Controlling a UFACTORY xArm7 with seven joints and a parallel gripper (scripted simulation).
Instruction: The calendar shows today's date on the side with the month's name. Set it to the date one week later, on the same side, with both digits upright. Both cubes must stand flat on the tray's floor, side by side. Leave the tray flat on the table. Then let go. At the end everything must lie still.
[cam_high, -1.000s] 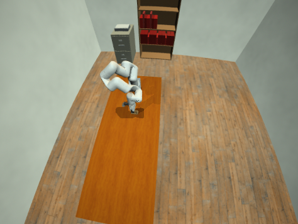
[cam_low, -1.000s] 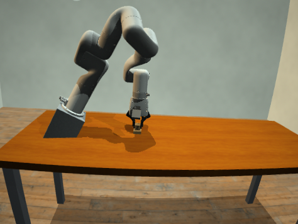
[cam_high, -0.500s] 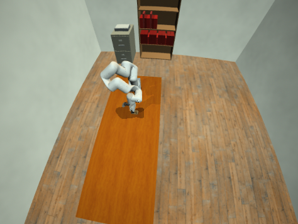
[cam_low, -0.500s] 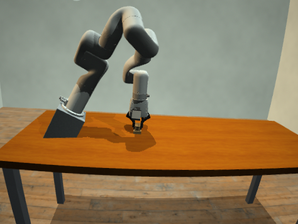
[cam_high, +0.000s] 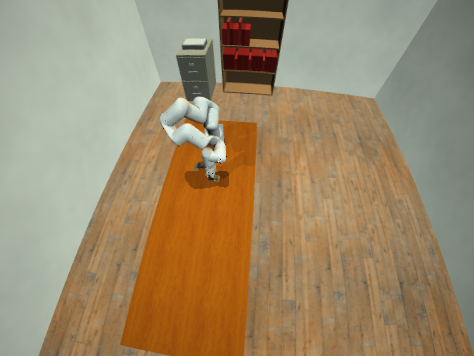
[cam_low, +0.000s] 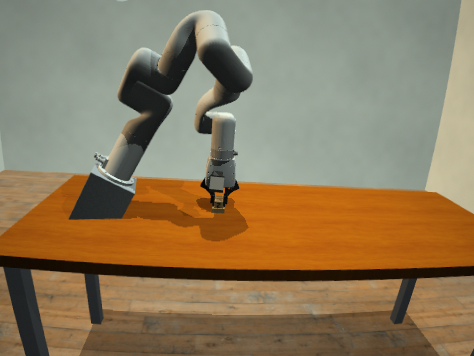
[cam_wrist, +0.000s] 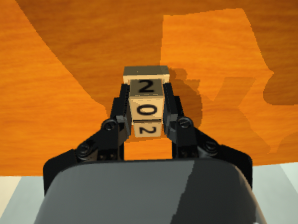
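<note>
My gripper (cam_wrist: 146, 94) points straight down over the orange table (cam_low: 240, 230) and is shut on a beige calendar cube (cam_wrist: 146, 114). In the wrist view this cube shows a 0 and, beyond it on the shaded side, a 2. A second beige cube (cam_wrist: 145, 80) showing a 2 sits just below it in the picture; I cannot tell whether the two touch. In the exterior view the gripper (cam_low: 218, 199) holds the beige cube (cam_low: 218, 204) at or just above the table top. In the top view the gripper (cam_high: 212, 175) is near the table's far end. The tray's end shows beyond the cubes in the wrist view; no month name shows in any view.
The arm's base (cam_low: 102, 197) stands on the table to the left of the gripper. A bookshelf (cam_high: 252, 47) and a grey filing cabinet (cam_high: 196, 70) stand on the floor behind the table's far end.
</note>
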